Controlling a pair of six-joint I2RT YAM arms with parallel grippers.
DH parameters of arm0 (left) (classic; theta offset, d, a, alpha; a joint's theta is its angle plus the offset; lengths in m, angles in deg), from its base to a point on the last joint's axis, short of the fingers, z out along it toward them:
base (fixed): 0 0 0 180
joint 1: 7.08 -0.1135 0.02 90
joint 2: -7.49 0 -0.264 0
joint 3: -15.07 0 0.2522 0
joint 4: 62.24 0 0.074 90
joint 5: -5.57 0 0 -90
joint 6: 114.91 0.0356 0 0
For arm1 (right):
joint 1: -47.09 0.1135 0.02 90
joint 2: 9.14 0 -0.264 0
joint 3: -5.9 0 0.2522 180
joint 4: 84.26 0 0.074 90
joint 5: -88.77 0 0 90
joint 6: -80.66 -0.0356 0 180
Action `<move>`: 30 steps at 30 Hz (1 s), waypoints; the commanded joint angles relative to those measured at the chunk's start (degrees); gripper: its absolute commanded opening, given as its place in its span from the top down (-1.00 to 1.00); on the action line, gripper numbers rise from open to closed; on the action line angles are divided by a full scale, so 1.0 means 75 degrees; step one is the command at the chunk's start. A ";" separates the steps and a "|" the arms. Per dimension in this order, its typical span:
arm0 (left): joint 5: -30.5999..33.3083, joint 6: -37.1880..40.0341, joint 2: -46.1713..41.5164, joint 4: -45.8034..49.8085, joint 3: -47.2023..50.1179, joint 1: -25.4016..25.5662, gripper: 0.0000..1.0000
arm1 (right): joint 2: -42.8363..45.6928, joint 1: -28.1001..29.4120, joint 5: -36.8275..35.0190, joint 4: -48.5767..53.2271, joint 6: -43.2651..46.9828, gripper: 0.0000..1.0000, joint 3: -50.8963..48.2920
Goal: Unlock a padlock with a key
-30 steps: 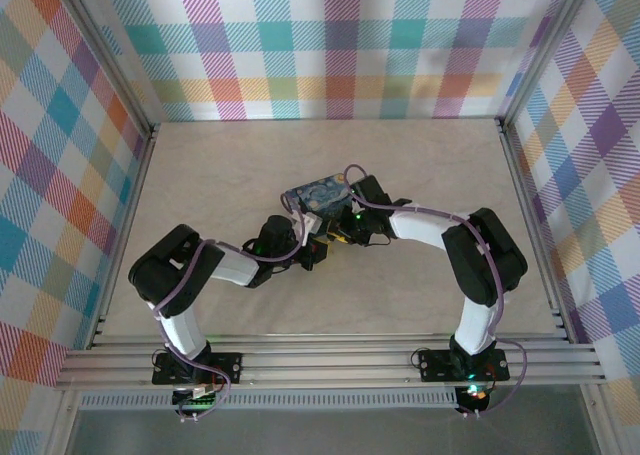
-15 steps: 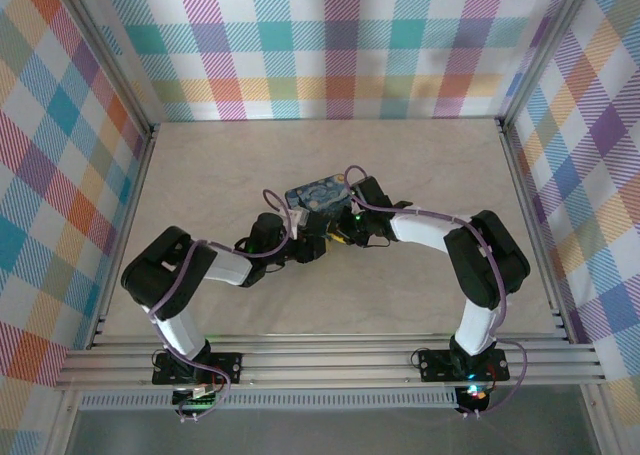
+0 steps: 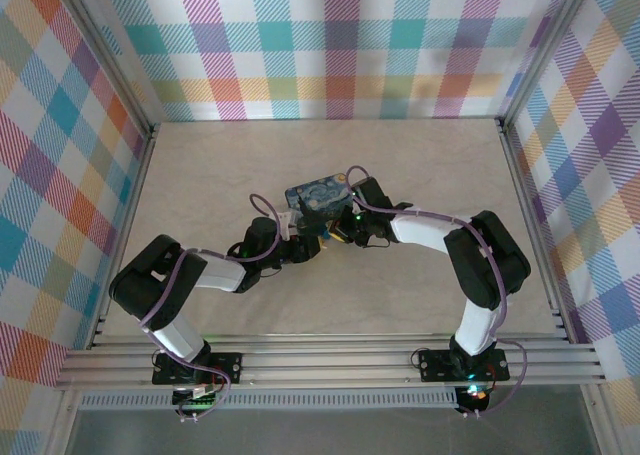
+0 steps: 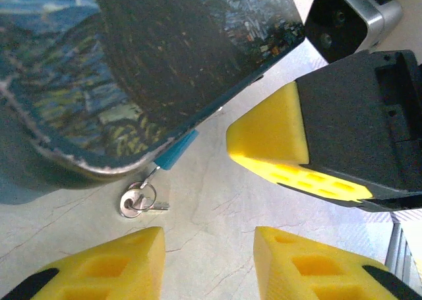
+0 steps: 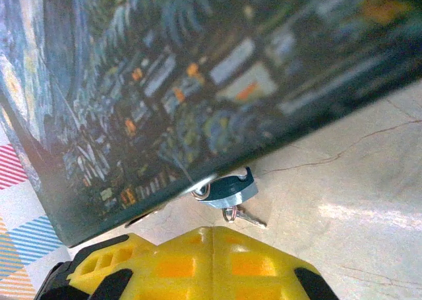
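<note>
Blue padlock (image 5: 227,189) sits at the edge of the tin (image 4: 165,62) in frame centre, and the left end effector (image 4: 210,247), fingers apart, has backed away, probably after letting go of the key (image 4: 138,201), while the right end effector (image 5: 211,237) has fingers together.

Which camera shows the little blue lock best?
The right wrist view: the padlock sits clear at the tin's edge. The left wrist view shows a blue sliver under the tin. From the top it's too small to tell.

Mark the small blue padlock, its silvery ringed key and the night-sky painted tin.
Small blue padlock (image 5: 227,189): right wrist view, on its body.
Silvery ringed key (image 4: 132,205): left wrist view, key head at the ring.
Night-sky painted tin (image 4: 132,62): left wrist view, printed face.
</note>
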 commanded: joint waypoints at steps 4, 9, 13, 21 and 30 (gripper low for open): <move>0.0184 0.0319 -0.0229 0.0435 -0.0042 -0.0064 0.25 | 0.0411 0.0182 -0.0564 -0.0463 0.0041 0.47 -0.0420; 0.0233 0.0335 -0.0367 0.0487 0.0099 -0.0064 0.26 | 0.0327 0.0463 -0.1241 -0.0523 0.0548 0.06 -0.0412; 0.0348 0.0462 -0.0602 0.0707 0.0262 -0.0064 0.26 | 0.0111 0.0643 -0.1468 -0.0728 0.0696 -0.10 -0.0362; 0.0549 0.0736 -0.1147 0.1142 0.0510 -0.0110 0.26 | -0.0223 0.0971 -0.2261 -0.0304 0.1052 -0.16 0.0098; 0.0534 0.0887 -0.1460 0.1346 0.0699 -0.0192 0.26 | -0.0365 0.1094 -0.2893 -0.0945 0.1518 -0.16 -0.0084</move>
